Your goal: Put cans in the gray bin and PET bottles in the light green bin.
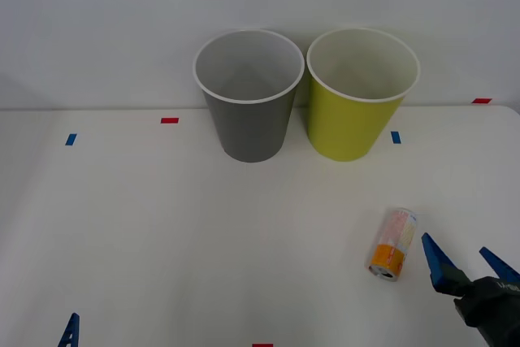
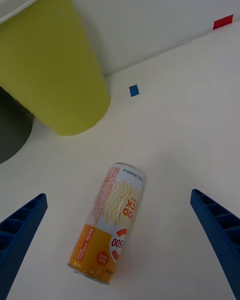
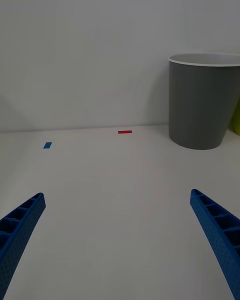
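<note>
A slim can [image 1: 392, 243] [image 2: 111, 222] lies on its side on the white table, pale body with an orange band at its near end. My right gripper [image 1: 465, 262] [image 2: 120, 245] is open just right of the can and a little nearer, nothing between its fingers. The gray bin [image 1: 248, 95] [image 3: 204, 101] stands upright at the back centre, with the light green bin [image 1: 358, 93] [image 2: 50, 62] right beside it. My left gripper [image 3: 120, 240] is open at the near left, one blue fingertip [image 1: 71, 331] showing at the front view's lower edge. No PET bottles are in view.
Small red tape marks [image 1: 169, 120] and blue tape marks [image 1: 71, 139] dot the table [image 1: 162, 233]. A pale wall rises right behind the bins. Open tabletop stretches between the can and both bins.
</note>
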### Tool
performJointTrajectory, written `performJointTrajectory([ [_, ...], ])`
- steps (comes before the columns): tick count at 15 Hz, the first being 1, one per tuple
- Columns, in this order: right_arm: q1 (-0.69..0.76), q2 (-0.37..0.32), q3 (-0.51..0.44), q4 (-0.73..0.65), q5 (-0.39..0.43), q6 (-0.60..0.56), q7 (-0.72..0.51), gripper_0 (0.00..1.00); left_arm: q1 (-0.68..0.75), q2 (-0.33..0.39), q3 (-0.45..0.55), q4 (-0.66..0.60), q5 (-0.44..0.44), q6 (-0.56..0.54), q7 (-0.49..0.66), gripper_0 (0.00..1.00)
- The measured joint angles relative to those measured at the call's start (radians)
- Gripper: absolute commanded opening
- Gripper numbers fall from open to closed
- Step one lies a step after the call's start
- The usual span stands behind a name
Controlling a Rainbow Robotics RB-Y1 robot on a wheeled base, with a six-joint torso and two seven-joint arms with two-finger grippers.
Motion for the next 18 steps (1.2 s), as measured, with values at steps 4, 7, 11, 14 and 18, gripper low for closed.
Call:
performJointTrajectory([
  [4, -0.085, -0.008, -0.048, -0.056, 0.005, 0.288, -0.147, 1.0, 0.0, 0.0, 0.0, 0.0, 0.0, 0.0, 0.0, 1.0],
  [7, -0.185, -0.021, -0.063, -0.089, 0.028, 0.499, -0.288, 1.0, 0.0, 0.0, 0.0, 0.0, 0.0, 0.0, 0.0, 1.0],
  [11, -0.322, -0.068, -0.071, -0.104, 0.064, 0.775, -0.413, 1.0, 0.0, 0.0, 0.0, 0.0, 0.0, 0.0, 0.0, 1.0],
  [14, -0.444, -0.113, -0.071, -0.109, 0.053, 0.985, -0.512, 1.0, 0.0, 0.0, 0.0, 0.0, 0.0, 0.0, 0.0, 1.0],
  [18, -0.592, -0.144, -0.069, -0.082, -0.018, 1.185, -0.557, 1.0, 0.0, 0.0, 0.0, 0.0, 0.0, 0.0, 0.0, 1.0],
])
